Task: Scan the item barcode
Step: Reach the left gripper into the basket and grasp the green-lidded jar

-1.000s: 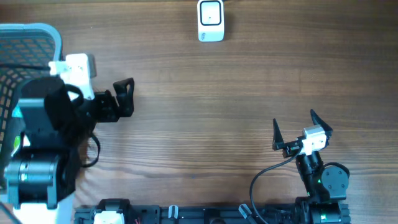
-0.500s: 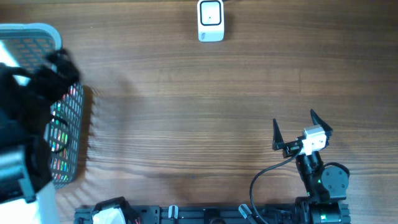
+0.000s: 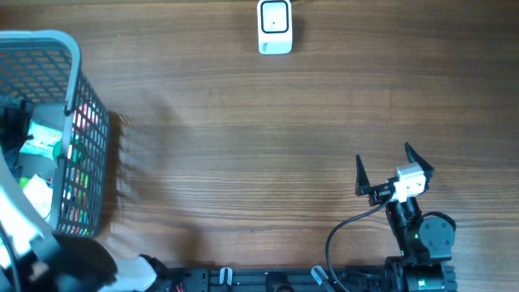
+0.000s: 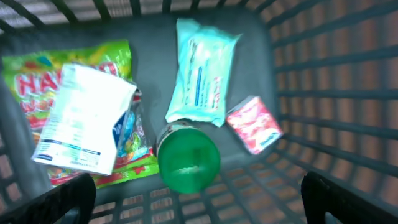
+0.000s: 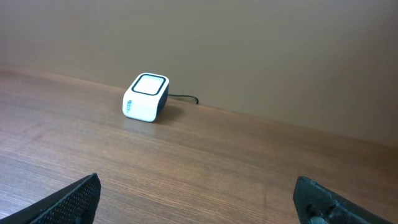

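While the left gripper (image 4: pixel 199 202) is hovering wide open over the basket (image 4: pixel 323 93), nothing is being held, so picking and scanning are both waiting. Just beyond its fingertips the pale blue wipes pack (image 4: pixel 205 71) is lying lengthwise, pointing away. The right gripper (image 3: pixel 383 162) is gaping empty, with the barcode scanner (image 5: pixel 146 98) sitting well ahead of it.
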Robot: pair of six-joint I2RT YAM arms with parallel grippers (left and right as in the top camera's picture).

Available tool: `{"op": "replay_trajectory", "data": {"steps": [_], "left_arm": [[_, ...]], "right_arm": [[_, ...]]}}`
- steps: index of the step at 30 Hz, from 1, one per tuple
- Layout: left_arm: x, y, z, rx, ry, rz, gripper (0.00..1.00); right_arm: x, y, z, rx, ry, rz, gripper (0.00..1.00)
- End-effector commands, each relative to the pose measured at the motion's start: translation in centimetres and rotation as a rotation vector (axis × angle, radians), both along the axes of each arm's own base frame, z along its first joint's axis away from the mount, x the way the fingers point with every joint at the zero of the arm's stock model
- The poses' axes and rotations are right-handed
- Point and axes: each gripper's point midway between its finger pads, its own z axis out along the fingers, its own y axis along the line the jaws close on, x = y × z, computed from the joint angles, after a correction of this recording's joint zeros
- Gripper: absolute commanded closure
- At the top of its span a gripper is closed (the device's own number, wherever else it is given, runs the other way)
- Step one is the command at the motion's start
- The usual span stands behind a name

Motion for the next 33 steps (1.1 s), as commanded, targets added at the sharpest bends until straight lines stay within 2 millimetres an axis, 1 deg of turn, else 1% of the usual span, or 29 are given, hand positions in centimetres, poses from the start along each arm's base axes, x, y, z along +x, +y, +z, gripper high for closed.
{"op": "replay_trajectory", "data": {"steps": [1,4,6,9,11,14,19,22,25,27,28,31,33], "left_arm": [[1.0,-0.1,-4.0,-0.104,0.071,0.002,0.00],[1.9,-0.6,-6.7,-0.151,0.128,-0.022,0.00],[2.5,-1.3,-8.2,-0.173,0.161,-0.045,0.00],[3.5,-2.3,-9.3,-0.185,0.186,-0.082,0.00],[3.8,-2.8,-9.9,-0.193,0.200,-0.096,0.00],[3.4,-3.2,-10.9,-0.207,0.234,-0.100,0.00],[2.0,-4.0,-13.0,-0.243,0.289,-0.096,0.00],[1.4,-4.2,-14.0,-0.247,0.306,-0.095,0.00],[1.1,-4.3,-15.4,-0.246,0.307,-0.095,0.00],[0.8,-4.0,-16.3,-0.221,0.318,-0.090,0.01],[0.5,-3.7,-16.5,-0.204,0.331,-0.086,0.06],[0.1,-3.2,-16.6,-0.174,0.354,-0.080,0.32],[0.1,-3.2,-16.5,-0.171,0.355,-0.078,0.41]], "right_arm": [[0.0,-0.2,0.1,-0.009,-0.009,-0.014,0.00],[0.0,-0.2,0.1,-0.009,-0.009,-0.014,0.00],[0.0,-0.2,0.1,-0.009,-0.009,-0.014,0.00],[0.0,-0.2,0.1,-0.009,-0.009,-0.014,0.01],[0.0,-0.2,0.1,-0.009,-0.009,-0.014,0.00],[0.0,-0.2,0.1,-0.009,-0.009,-0.014,0.00],[0.0,-0.2,0.1,-0.009,-0.009,-0.014,0.00],[0.0,-0.2,0.1,-0.009,-0.009,-0.014,0.00],[0.0,-0.2,0.1,-0.009,-0.009,-0.014,0.00],[0.0,-0.2,0.1,-0.010,-0.009,-0.014,0.00],[0.0,-0.2,0.1,-0.009,-0.009,-0.014,0.00],[0.0,-0.2,0.1,-0.009,-0.009,-0.014,0.00],[0.0,-0.2,0.1,-0.009,-0.009,-0.014,0.00]]}}
